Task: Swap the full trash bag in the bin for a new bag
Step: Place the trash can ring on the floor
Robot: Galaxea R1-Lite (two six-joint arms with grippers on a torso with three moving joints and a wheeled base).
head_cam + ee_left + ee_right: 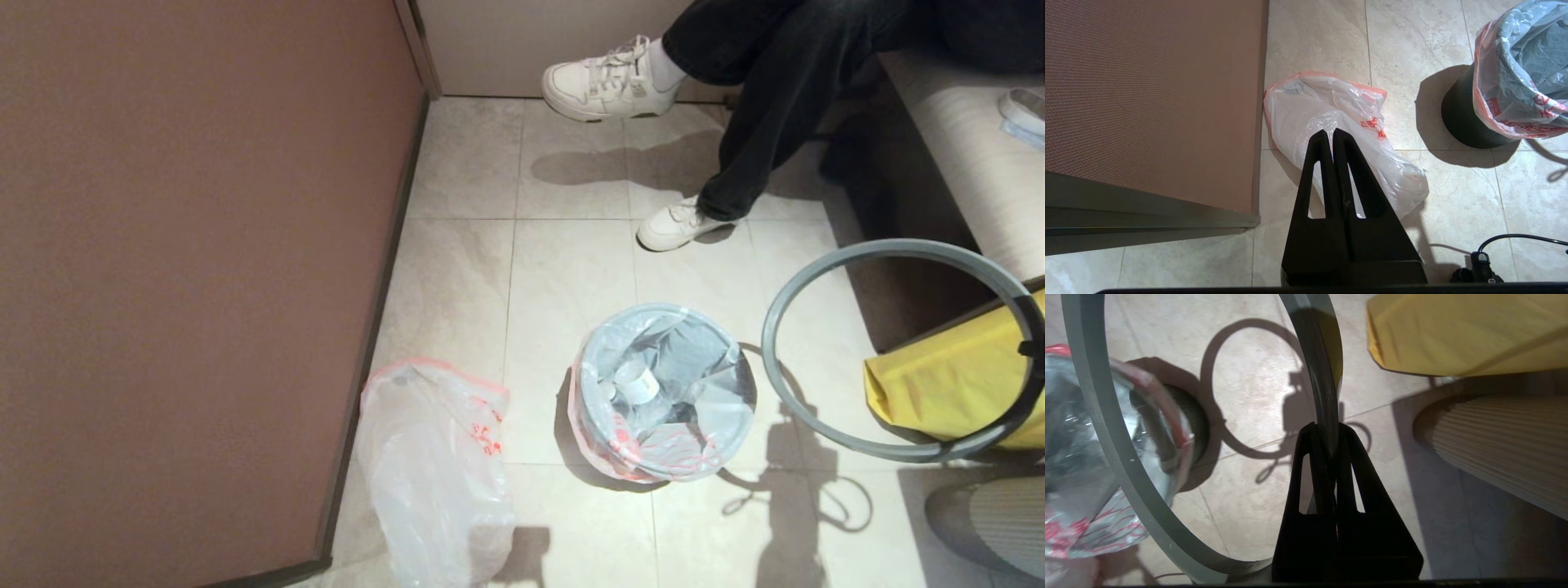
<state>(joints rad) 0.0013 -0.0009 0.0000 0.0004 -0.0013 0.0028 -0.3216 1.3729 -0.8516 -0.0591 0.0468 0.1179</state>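
**On the tiled floor: hoop lifted off, full bag in the bin**

On the floor tiles [571,269] in front of you stands the bin [1461,122], a small dark round tub. The full trash bag [665,392] sits inside it, its pink-red edge folded down over the tub's outside, and a small white cup [637,380] shows through the crumpled film.

Your right gripper [1327,435] is clenched on the grey hoop [816,269], pinching the ring's band between its two black fingers. The hoop is off the bin and hangs to the bin's right, raised above the floor and tilted; its round shadow falls on the tiles beside the tub. From the head view you only see a dark bit of the gripper at the hoop's right edge, in front of a yellow bag [947,384]. A ribbed beige object [1502,457] lies below that bag in the right wrist view.

Your left gripper [1333,132] has its fingers pressed together with nothing between them, and it hangs above the new bag [433,474]. That bag lies flat and limp on the floor against the brown panel [188,269], well left of the bin, with red print near its mouth.

Beyond the bin you can see a seated person's legs and white sneakers [612,82].
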